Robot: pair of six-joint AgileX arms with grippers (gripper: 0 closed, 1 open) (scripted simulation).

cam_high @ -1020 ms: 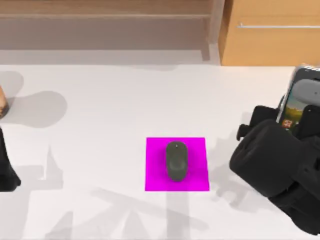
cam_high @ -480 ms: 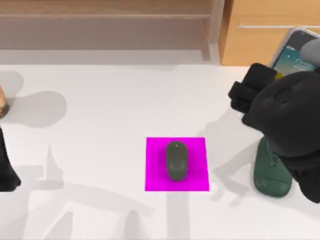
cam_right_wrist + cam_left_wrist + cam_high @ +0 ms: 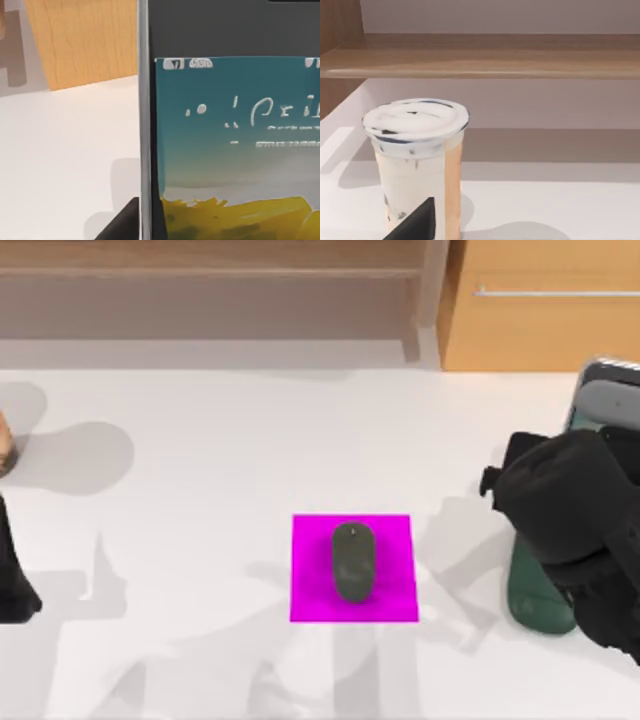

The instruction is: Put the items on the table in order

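Left wrist view: lidded cup point(image 3: 417, 165) holds pale drink.

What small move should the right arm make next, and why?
Probably lower the smartphone toward the dark green oval object: the right claw holds it raised beside that object, at the table right side. Left arm idles at left.

Bright, even rendered light; soft grey arm shadows spread over the white table point(image 3: 220, 470), densest beside the magenta mat point(image 3: 395, 600); no glare; phone screen point(image 3: 235, 145) lettering smeared close up
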